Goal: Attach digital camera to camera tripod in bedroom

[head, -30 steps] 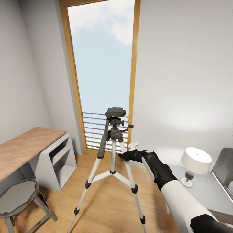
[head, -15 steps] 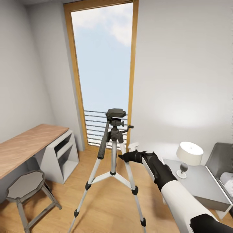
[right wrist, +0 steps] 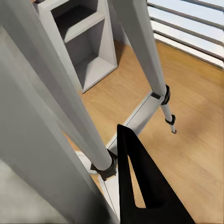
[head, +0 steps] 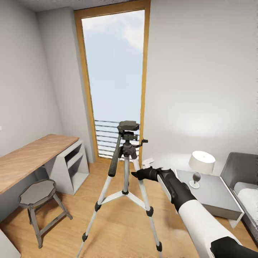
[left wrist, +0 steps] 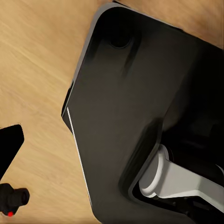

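Bedroom floor: tripod (head: 125, 168) at twelve o'clock; right gripper (head: 138, 174) touches a leg, grip unclear; camera not yet mounted.

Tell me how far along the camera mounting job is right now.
Done: the robot stands at the tripod in the bedroom. In hand: the right gripper reaches beside the tripod's legs; whether it holds anything, I cannot tell. Left: the tripod's head is bare, so the camera isn't mounted.

tripod (head: 125, 168) before window (head: 114, 71), desk (head: 32, 157) left, nightstand (head: 211, 200) right
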You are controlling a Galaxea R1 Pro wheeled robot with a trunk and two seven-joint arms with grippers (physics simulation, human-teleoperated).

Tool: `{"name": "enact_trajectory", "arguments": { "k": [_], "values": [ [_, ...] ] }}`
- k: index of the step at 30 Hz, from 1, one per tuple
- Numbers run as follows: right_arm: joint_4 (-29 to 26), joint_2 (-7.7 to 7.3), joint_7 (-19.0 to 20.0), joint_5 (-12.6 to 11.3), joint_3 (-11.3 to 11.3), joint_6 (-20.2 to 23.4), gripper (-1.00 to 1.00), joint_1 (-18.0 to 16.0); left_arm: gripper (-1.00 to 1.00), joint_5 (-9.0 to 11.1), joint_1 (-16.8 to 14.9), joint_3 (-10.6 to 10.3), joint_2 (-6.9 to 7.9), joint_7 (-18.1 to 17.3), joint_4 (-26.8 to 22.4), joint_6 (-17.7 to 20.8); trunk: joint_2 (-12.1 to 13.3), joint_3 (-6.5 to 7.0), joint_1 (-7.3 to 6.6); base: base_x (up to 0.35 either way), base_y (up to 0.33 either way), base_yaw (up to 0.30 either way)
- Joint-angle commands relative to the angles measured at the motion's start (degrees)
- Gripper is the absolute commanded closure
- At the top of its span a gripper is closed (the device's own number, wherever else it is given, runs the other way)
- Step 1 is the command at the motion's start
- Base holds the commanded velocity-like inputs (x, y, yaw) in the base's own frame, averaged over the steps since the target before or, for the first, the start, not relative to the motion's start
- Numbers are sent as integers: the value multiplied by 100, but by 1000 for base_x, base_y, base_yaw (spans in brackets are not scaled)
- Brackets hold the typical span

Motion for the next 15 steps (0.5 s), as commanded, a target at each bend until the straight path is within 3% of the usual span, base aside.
{"name": "enact_trajectory", "arguments": {
  "k": [1,15],
  "values": [
    [-8,-2,5,-37,-2,35,100,0,-100,25,3,4,-1,1,-5,-11,-5,-1,-2,-340,-77,0],
    [66,-10,13,-29,-2,31,100,-4,-100,25,3,4,-1,1,-5,-5,-5,-1,-2,-340,-92,0]
  ]
}}
